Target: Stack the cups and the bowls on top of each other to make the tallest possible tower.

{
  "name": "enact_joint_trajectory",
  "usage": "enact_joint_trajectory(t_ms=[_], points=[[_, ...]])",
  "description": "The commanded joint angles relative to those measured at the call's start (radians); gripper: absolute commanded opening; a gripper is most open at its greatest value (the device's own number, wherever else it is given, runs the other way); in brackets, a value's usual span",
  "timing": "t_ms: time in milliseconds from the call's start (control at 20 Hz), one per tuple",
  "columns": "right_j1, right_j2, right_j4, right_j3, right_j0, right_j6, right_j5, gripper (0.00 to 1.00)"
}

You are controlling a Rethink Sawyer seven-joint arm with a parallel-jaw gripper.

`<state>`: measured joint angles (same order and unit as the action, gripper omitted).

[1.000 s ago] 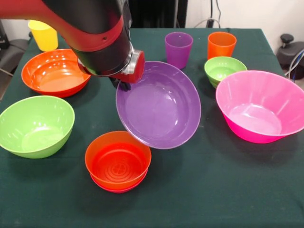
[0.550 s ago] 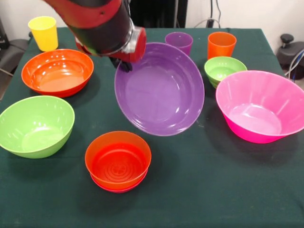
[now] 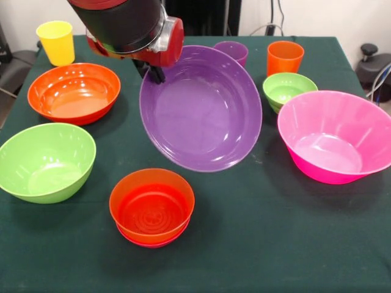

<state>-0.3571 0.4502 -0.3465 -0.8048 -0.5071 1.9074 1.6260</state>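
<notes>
no readable text, labels or numbers, seemingly none anywhere

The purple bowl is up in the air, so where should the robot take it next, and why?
Probably toward the tower and a little lower. The purple bowl hangs tilted from the gripper, off the table and beyond the nested small bowls, not above them.

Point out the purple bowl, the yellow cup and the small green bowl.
purple bowl [image 3: 201, 113], front view, on its inner floor.
yellow cup [image 3: 56, 44], front view, on its outer wall.
small green bowl [image 3: 288, 88], front view, inside the bowl, below its far rim.
</notes>
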Motion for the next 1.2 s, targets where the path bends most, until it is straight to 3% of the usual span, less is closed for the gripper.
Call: enact_joint_trajectory(t_ms=[50,600,1200], points=[[0.067,0.062,-0.075,0.085,0.022,-0.309,0.083,0.00],[0.185,0.088,-0.160,0.310,0.011,-0.399,0.158,0.00],[0.281,0.151,-0.237,0.466,0.007,-0.459,0.195,0.00]])
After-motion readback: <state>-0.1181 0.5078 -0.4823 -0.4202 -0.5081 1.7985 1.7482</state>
